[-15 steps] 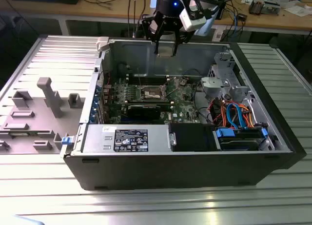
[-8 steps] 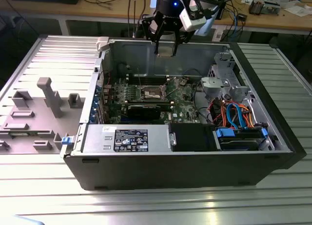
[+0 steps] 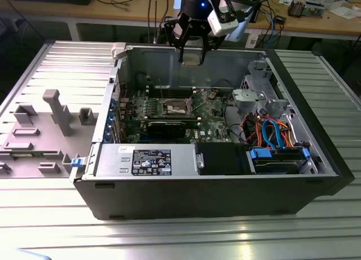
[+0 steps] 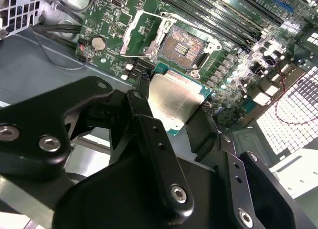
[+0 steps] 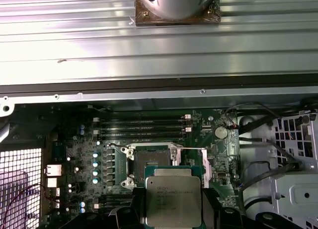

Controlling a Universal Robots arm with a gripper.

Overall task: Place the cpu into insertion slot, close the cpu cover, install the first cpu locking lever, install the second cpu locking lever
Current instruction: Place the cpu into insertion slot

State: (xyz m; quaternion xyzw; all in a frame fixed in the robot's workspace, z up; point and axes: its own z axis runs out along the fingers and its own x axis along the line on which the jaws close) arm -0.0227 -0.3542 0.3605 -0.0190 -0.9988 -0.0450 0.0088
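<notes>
My gripper (image 3: 191, 52) hangs above the open computer case, over its far wall, shut on the cpu (image 3: 192, 59). In both wrist views the cpu (image 4: 173, 101) (image 5: 173, 196) is a silvery square chip with a green edge, pinched between the two black fingers (image 4: 149, 134). The insertion slot (image 4: 181, 46) (image 5: 151, 158) lies bare on the green motherboard, its dark pin grid showing, well below the chip. The cpu cover (image 4: 139, 33) is swung open beside the slot. In the exterior view the slot (image 3: 177, 106) sits mid-board.
The case (image 3: 203, 186) lies on its side on a ribbed metal table. Inside it are a power supply (image 3: 149, 160), a long black card (image 3: 169, 127), memory slots (image 5: 144, 127) and a drive cage with coloured cables (image 3: 271, 130). A grey fixture (image 3: 53, 116) stands at the exterior view's left.
</notes>
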